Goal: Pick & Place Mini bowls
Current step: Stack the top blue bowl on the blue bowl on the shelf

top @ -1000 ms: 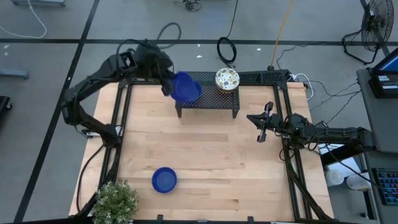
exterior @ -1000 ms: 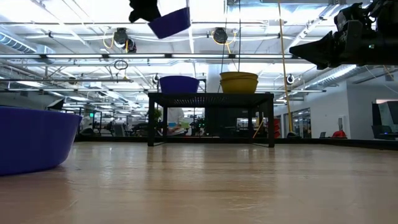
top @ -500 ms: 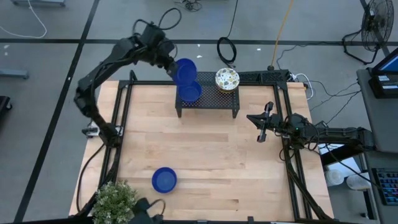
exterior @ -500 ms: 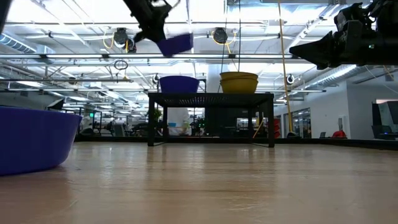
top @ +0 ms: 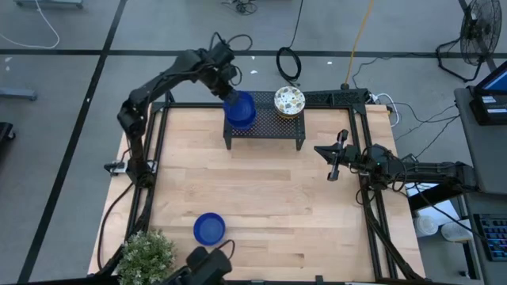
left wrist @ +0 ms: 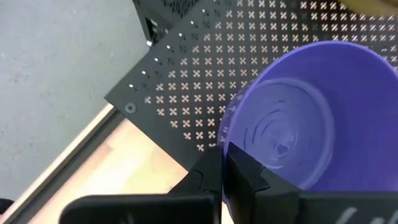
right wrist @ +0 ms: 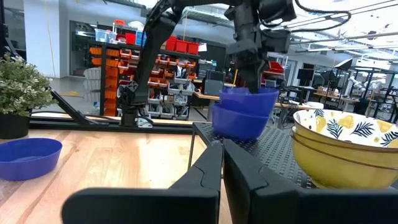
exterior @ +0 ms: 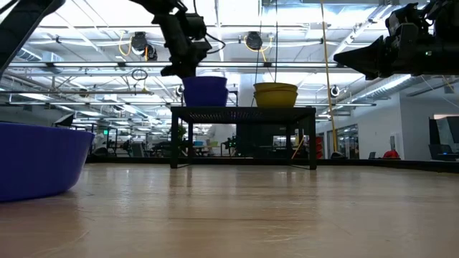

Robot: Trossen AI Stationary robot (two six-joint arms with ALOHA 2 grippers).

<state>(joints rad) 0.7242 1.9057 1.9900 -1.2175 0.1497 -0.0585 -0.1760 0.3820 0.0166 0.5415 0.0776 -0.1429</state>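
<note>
The left gripper (top: pixel 230 89) pinches the rim of a blue bowl (top: pixel 240 108) nested in another blue bowl on the black rack (top: pixel 269 127). Beside them on the rack sit floral bowls (top: pixel 289 101). A third blue bowl (top: pixel 209 229) lies well before the rack. The right gripper (top: pixel 333 170), closed and empty, hovers right of the rack.

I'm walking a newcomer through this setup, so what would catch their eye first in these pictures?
Probably the left gripper, shut on the rim of a blue bowl sitting in another blue bowl on the black perforated rack at the table's far edge. Next, the patterned yellow-sided bowls stacked beside them, and a lone blue bowl near the plant.
</note>
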